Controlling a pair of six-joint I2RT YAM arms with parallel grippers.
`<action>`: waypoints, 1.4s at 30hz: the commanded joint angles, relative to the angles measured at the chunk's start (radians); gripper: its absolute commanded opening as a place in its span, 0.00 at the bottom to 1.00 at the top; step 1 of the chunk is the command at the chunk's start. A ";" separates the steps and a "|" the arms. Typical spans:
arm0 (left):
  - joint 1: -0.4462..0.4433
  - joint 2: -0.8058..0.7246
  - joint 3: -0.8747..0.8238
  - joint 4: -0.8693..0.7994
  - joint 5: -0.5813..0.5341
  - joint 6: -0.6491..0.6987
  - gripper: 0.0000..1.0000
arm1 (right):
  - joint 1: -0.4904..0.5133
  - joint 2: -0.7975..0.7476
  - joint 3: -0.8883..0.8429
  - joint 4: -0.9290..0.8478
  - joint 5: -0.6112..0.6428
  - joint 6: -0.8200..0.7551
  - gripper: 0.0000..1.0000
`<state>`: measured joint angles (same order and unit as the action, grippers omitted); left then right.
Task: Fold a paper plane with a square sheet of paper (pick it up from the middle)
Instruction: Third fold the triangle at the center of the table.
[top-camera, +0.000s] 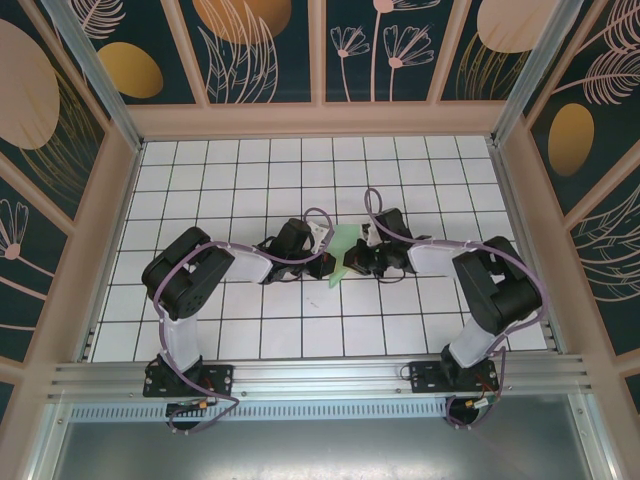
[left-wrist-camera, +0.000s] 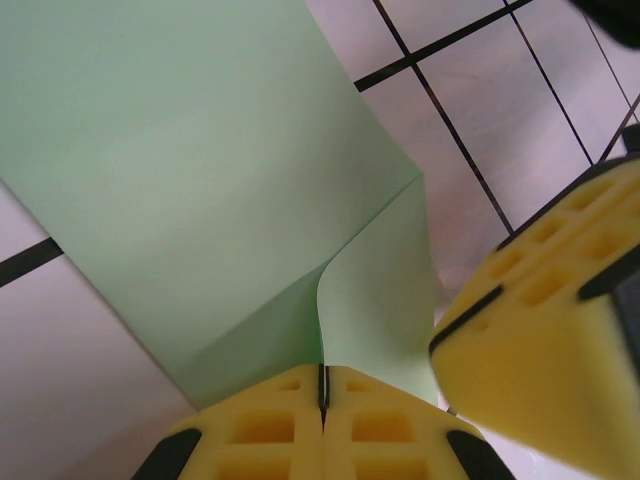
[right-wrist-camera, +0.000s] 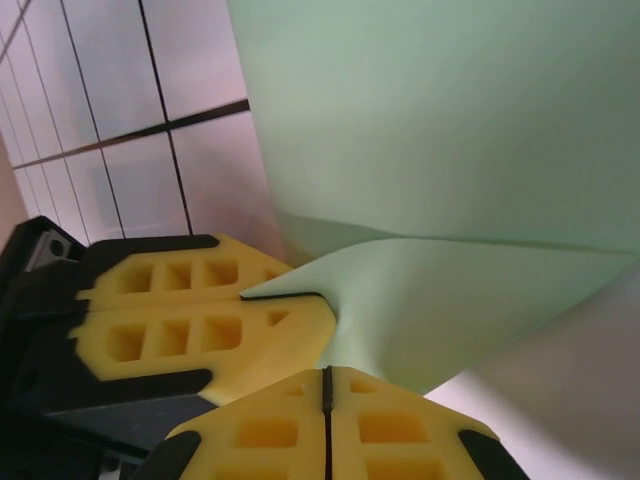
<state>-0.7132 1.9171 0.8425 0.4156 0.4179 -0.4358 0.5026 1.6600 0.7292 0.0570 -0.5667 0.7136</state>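
**Operator:** Where does the paper sit from my two arms?

**Spotter:** Your left gripper (left-wrist-camera: 322, 385) is pinched tight on the square sheet of paper (left-wrist-camera: 200, 150) at its near edge. Your right gripper (right-wrist-camera: 327, 385) is shut and empty just beside it, so the two heads are almost touching.

**Operator:** Which way does it run from there?

**Spotter:** Away from your left gripper's pinch point, and it lies on the worktop (top-camera: 250, 170). From above it stands between your wrists, with its length running far-to-near, not side to side. A flap curls off a crease right at the pinch.

**Operator:** Which arm is nearer?

**Spotter:** Neither, though only your left gripper holds the sheet. I judge the next fold needs one gripper to anchor while the other travels along that crease. You have little room to part them.
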 joint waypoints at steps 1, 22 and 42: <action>0.002 -0.013 -0.028 -0.047 0.002 -0.011 0.00 | 0.008 0.029 -0.012 0.024 0.009 0.010 0.10; 0.002 -0.020 -0.044 -0.041 -0.006 -0.017 0.00 | 0.034 -0.050 -0.052 0.050 -0.036 0.037 0.11; 0.002 -0.015 -0.045 -0.041 -0.011 -0.018 0.00 | 0.082 0.028 -0.097 0.140 -0.006 0.098 0.10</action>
<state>-0.7132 1.9045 0.8227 0.4229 0.4175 -0.4431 0.5720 1.7039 0.6559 0.1883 -0.5819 0.7967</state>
